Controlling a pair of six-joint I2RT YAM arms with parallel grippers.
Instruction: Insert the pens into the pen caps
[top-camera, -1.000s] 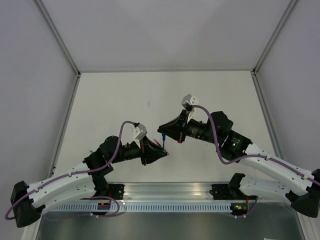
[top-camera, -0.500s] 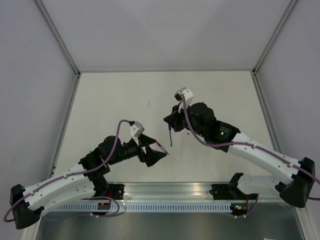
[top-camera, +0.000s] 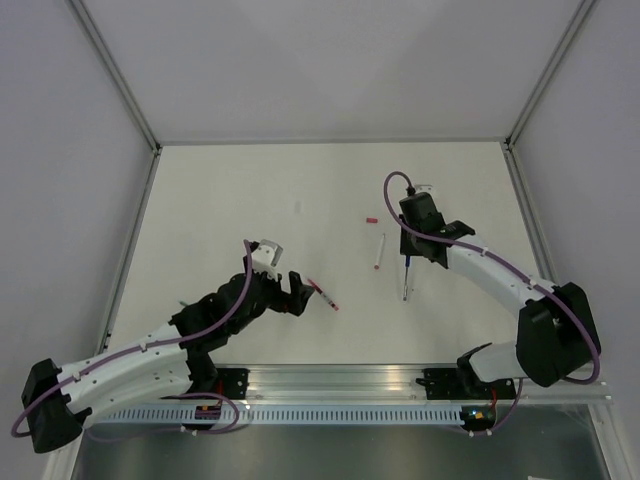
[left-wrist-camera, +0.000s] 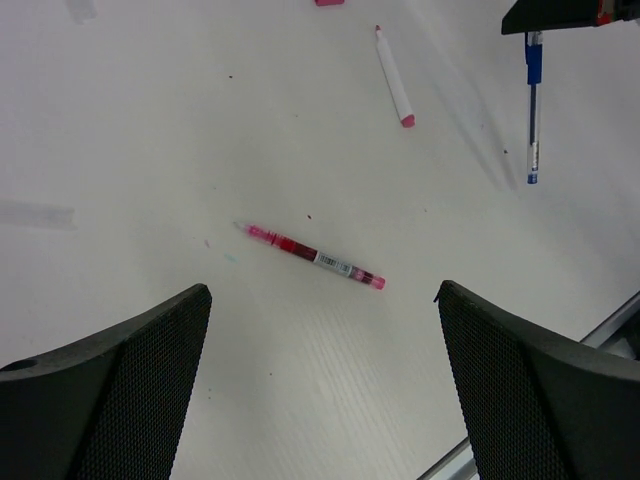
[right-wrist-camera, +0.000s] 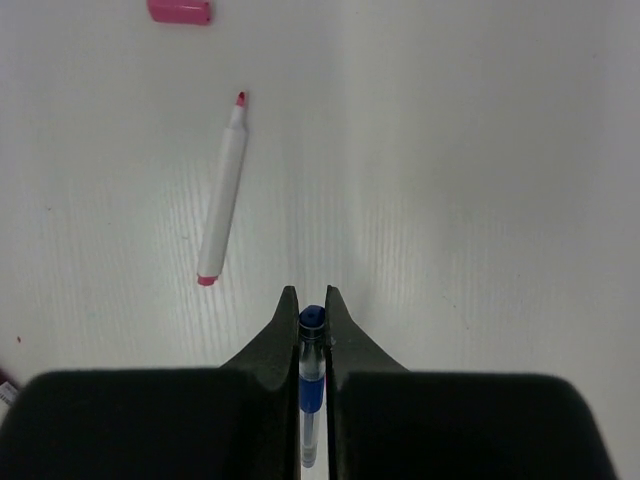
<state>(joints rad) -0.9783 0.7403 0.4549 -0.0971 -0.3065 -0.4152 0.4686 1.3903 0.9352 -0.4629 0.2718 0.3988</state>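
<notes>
Red pen (left-wrist-camera: 312, 256) lies ahead of the spread left hand (left-wrist-camera: 322, 300); right hand (right-wrist-camera: 310, 300) clamps blue pen (right-wrist-camera: 311, 390).

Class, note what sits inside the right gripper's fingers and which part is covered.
A blue pen, pinched by the right gripper, blue end at the fingertips. Its other end is in plain view, sticking out from the gripper.

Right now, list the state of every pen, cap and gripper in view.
red pen: lying loose, ungripped.
white marker: lying loose, red tip bare.
pink cap: lying loose, on no pen.
blue pen: clamped in the right gripper.
left gripper: open, empty.
right gripper: shut on the blue pen.
</notes>
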